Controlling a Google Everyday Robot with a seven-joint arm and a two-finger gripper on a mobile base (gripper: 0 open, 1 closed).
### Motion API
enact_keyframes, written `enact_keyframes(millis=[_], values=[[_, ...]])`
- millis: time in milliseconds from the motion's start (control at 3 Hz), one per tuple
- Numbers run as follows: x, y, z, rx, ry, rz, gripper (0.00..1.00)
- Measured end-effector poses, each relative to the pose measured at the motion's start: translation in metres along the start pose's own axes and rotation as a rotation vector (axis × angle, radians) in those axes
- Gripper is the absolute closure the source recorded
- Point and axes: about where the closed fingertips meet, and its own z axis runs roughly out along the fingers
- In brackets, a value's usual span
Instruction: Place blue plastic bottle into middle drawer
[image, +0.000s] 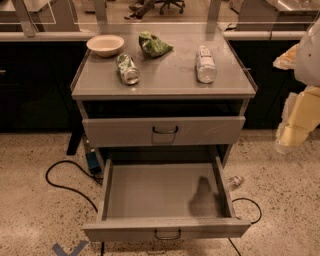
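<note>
Open middle drawer (150, 192) unobstructed, tool (291, 134) right

Robot body is showing only at the right edge of the camera view.

Upper part: a rounded white shell (311, 50) is presenting a smooth, plain surface. A ragged tan-orange patch (286, 58) is jutting from its left side; this is a gripper finger.

Lower part: a blocky cream-yellow finger (306, 116) is tapering down and to the left, with a paler whitish strip running along its left flank.

The gripper (285, 142) is appearing as these two fingers, spread open, sitting right of the cabinet (165, 93) and apart from it.
</note>
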Motion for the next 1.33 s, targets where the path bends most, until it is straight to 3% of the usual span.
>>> enact_keyframes(millis=[333, 667, 1000, 1333], values=[[0.000, 0.000, 0.000, 0.000, 0.000, 0.000, 0.00], [-0.008, -0.020, 0.003, -0.011, -0.098, -0.008, 0.00], [-0.043, -0.072, 0.003, 0.014, -0.254, -0.020, 0.00], [-0.073, -0.123, -0.003, 0.047, -0.329, -0.012, 0.00]])
